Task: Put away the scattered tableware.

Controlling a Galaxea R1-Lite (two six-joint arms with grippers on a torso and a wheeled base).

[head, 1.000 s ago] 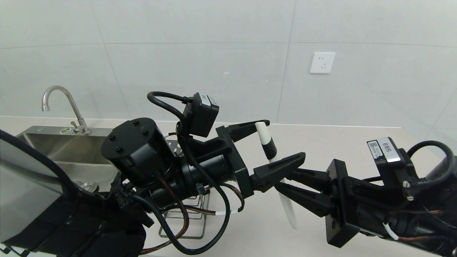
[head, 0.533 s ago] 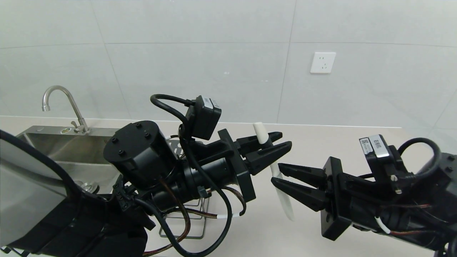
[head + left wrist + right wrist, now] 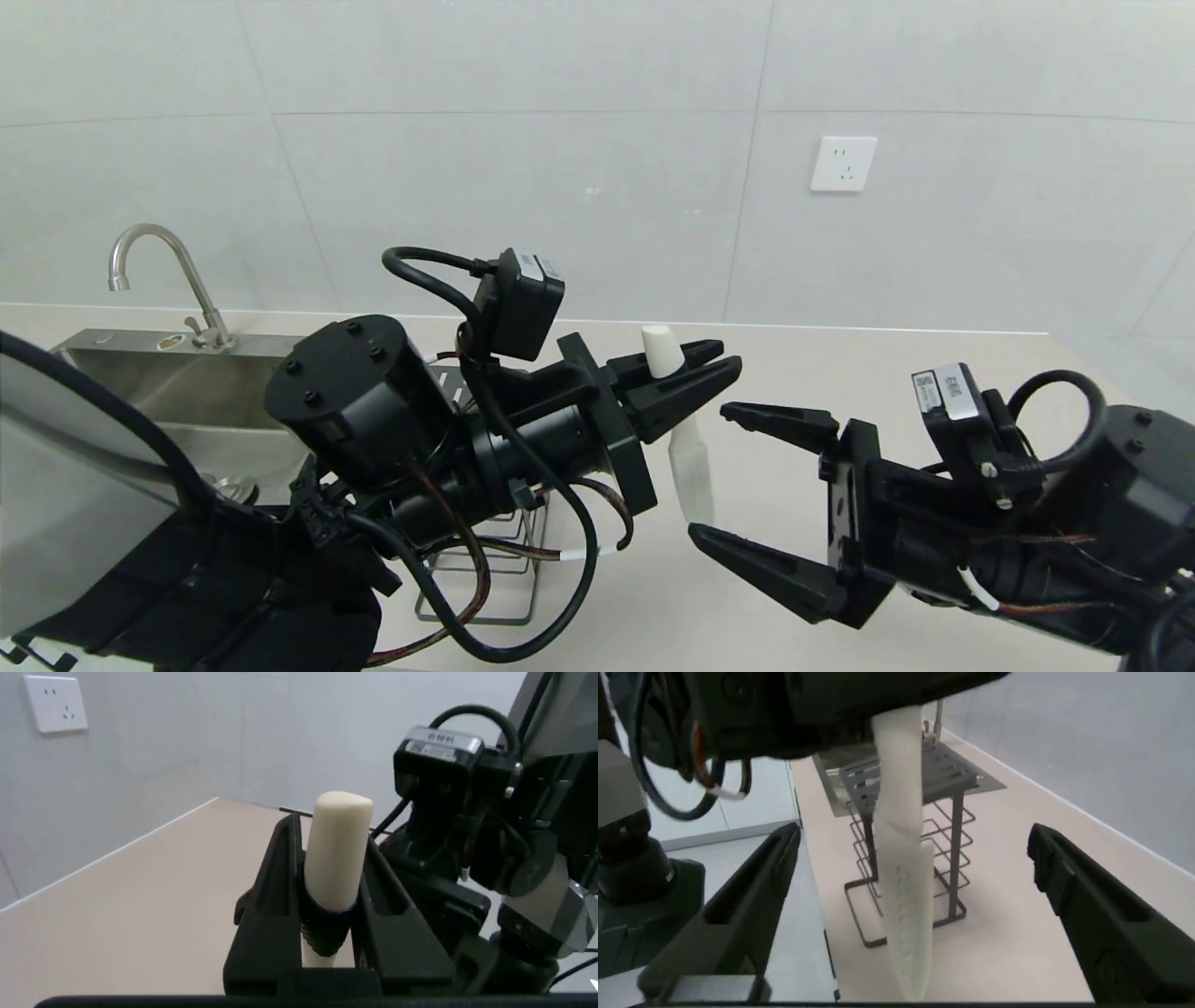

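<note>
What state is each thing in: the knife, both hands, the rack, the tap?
White knife with black collar: held by its handle, blade pointing down.
Left hand: shut on the knife's handle.
Right hand: open, not touching the knife.
Grey wire rack: upright on the beige counter.
Curved steel tap: no water running.

Most of the knife's (image 3: 692,467) dark grip is hidden between the left tool's (image 3: 728,356) fingers. At eight o'clock from the blade, the left arm covers much of the wire rack (image 3: 495,558); at nine o'clock, it hides the sink's (image 3: 159,383) near side
</note>
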